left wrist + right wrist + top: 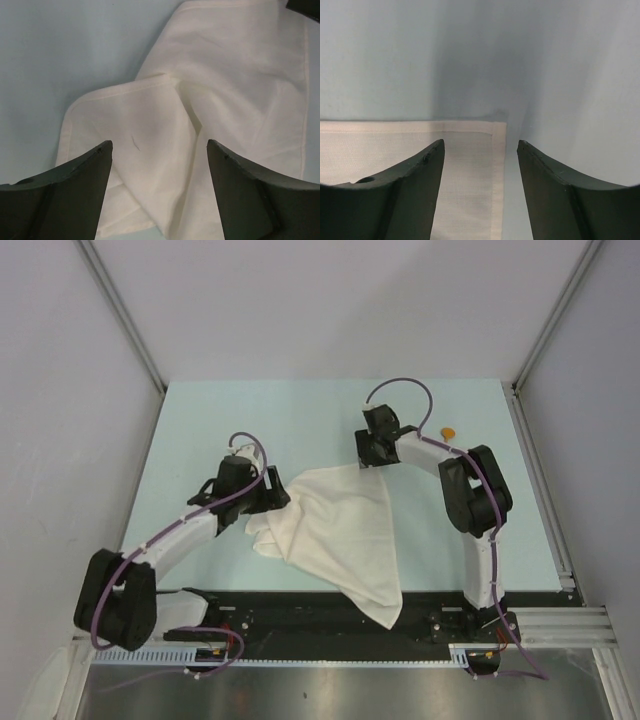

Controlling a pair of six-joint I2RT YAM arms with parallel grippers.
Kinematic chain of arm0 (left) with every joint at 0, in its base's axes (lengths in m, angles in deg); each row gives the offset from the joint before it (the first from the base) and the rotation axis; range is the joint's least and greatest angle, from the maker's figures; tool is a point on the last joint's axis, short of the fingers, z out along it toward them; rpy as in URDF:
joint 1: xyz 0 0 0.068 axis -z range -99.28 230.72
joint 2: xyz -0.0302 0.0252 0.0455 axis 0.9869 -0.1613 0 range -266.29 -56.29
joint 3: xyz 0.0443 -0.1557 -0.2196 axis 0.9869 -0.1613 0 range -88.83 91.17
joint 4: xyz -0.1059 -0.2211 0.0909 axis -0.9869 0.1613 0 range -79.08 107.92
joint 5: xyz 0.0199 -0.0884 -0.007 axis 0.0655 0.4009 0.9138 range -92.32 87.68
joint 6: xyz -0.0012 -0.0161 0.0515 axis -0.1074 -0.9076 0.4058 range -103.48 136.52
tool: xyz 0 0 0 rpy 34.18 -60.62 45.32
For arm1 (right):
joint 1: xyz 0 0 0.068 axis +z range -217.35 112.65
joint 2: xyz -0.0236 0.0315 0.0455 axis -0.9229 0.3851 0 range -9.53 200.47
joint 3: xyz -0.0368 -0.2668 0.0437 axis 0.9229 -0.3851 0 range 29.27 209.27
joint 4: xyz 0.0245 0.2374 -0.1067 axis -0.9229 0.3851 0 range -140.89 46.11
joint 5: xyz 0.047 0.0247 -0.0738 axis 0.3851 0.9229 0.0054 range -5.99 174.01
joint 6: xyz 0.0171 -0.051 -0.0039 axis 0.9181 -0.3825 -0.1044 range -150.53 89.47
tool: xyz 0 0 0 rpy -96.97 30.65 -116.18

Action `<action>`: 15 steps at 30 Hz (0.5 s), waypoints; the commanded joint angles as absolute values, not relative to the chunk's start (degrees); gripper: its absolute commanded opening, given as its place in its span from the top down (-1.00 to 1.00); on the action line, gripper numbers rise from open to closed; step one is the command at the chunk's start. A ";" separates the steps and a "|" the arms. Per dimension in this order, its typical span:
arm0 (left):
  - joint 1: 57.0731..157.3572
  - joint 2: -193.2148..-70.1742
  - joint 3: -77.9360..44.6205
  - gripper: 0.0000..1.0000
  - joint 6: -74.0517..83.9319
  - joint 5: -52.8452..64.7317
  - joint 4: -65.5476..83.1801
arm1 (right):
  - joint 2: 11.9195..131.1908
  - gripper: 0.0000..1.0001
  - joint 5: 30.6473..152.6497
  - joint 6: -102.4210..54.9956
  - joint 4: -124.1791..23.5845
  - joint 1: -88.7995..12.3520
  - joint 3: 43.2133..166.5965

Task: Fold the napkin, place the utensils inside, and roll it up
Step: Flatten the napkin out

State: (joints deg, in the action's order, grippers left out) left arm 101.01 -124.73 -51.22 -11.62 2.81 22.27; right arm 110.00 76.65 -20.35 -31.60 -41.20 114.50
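The cream-white napkin point(335, 530) lies crumpled on the pale blue table, its near corner draped over the front rail. My left gripper point(272, 490) is at the napkin's left side. Its jaws stand apart over a folded-over hemmed flap point(135, 125), with cloth below the left gripper point(160, 146). My right gripper point(372, 462) is at the napkin's far corner. In the right wrist view the hemmed corner point(497, 131) lies flat between the open fingers of the right gripper point(480, 145). The small orange spoon point(449, 431) rests on the table at the far right, behind the right arm.
Grey walls and metal frame posts point(125, 315) enclose the table on three sides. A black rail point(300, 615) with cables runs along the near edge between the arm bases. The right arm's elbow point(475, 490) stands between the napkin and the table's right edge.
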 commanded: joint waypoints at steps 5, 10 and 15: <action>101.72 -137.66 -46.21 -0.54 -13.72 2.60 12.33 | 112.03 -0.26 76.18 -20.42 -31.82 -41.16 115.32; 101.99 -143.74 -44.35 -0.35 -13.45 1.38 12.24 | 113.17 -0.07 79.61 -20.33 -31.73 -42.30 115.32; 101.99 -146.72 -44.27 0.08 -13.72 0.32 11.18 | 114.05 0.27 85.48 -19.89 -32.35 -43.44 114.79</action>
State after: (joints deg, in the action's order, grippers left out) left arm 101.53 -144.93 -46.48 -13.39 1.87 13.66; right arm 111.03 79.34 -20.27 -32.96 -42.53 114.59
